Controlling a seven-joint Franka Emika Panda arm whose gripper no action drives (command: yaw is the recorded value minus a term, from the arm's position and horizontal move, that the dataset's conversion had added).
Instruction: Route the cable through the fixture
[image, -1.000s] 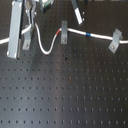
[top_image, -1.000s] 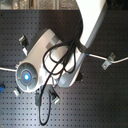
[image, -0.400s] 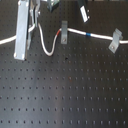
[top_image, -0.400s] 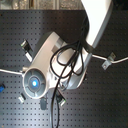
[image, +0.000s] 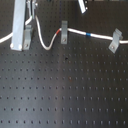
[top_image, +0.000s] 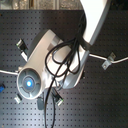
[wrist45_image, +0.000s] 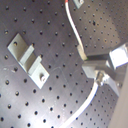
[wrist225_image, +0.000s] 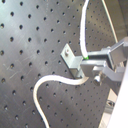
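The white cable runs from the first exterior view's left edge, sags in a loop, and rises to the middle fixture, with its red band at that clip. It runs on past its blue band to the right fixture. My gripper stands at the left fixture. In both wrist views the fingers are shut on the cable, with a fixture close beside them. I cannot tell whether the cable sits in its slot.
The black perforated board carries everything. In the second exterior view the arm's pale body with black hoses hides the middle; fixtures show around it. A fixture lies apart from the cable in the first wrist view.
The arm has shifted slightly in the second exterior view. The gripper stays at the left fixture, still shut on the cable, and the slack loop has changed little.
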